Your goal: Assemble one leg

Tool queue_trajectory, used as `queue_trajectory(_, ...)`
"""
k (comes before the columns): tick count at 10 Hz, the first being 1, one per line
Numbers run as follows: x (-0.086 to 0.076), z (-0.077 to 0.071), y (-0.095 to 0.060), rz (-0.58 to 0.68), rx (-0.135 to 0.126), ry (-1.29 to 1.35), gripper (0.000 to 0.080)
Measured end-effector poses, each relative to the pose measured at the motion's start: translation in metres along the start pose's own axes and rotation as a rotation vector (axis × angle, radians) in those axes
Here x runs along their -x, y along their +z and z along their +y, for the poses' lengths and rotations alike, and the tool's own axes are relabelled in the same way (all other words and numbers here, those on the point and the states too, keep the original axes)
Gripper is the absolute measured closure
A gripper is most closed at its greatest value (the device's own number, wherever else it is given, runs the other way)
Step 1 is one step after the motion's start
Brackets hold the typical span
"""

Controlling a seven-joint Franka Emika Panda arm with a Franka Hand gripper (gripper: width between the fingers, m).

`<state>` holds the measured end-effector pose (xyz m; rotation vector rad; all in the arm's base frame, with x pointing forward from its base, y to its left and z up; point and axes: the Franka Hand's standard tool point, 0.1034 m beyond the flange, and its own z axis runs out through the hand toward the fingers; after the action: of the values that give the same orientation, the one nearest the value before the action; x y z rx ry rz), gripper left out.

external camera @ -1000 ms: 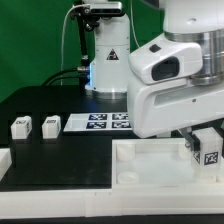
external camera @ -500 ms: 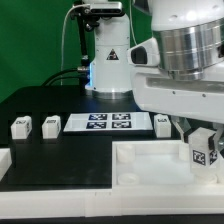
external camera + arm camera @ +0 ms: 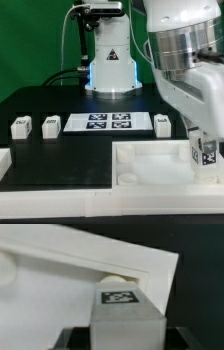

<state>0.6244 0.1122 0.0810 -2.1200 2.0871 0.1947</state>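
My gripper [image 3: 205, 138] is shut on a leg [image 3: 207, 152], a small white block with a black-and-white tag, held upright over the right end of the large white tray-like part [image 3: 150, 168]. In the wrist view the leg [image 3: 124, 317] fills the space between my dark fingers [image 3: 76, 339]. Its tagged end sits next to a round socket [image 3: 117, 279] near the part's corner [image 3: 150, 263]. I cannot tell whether the leg touches the socket. Three more legs lie on the black table: two at the exterior view's left [image 3: 20, 127] [image 3: 50, 124] and one [image 3: 162, 123] right of the marker board.
The marker board [image 3: 97, 122] lies flat on the table behind the tray-like part. The white base of a robot arm with cables rises at the back. A low white block [image 3: 5, 160] sits at the front left edge.
The arm's wrist has turned, uncovering the leg beside the marker board. The held leg has stayed almost in place over the part's right end.
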Motion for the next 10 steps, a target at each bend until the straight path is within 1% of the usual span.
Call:
queue_trajectory(1, 0.0067, 0.0, 0.0023, -0.01, -0.008, 0.085, 0.0501)
queue_trajectory(2, 0.0073, -0.0002, 0.0025, -0.009, -0.015, 0.07, 0.0501)
queue_trajectory(3, 0.0073, 0.0001, 0.0029, -0.009, -0.014, 0.053, 0.041)
queue_trajectory(4, 0.0077, 0.0002, 0.0031, -0.01, -0.014, 0.021, 0.041)
queue_trajectory(5, 0.0079, 0.0003, 0.0034, -0.01, -0.013, 0.008, 0.0239)
queue_trajectory(6, 0.0056, 0.0, 0.0029, -0.008, -0.004, -0.114, 0.0239)
queue_trajectory(7, 0.0071, 0.0001, 0.0004, -0.005, 0.024, -0.314, 0.0166)
queue_trajectory(8, 0.0112, -0.0009, -0.0015, -0.008, 0.03, -0.405, 0.0154)
queue_trajectory(10, 0.0104, -0.001, -0.0006, -0.012, 0.026, -0.625, 0.0151)
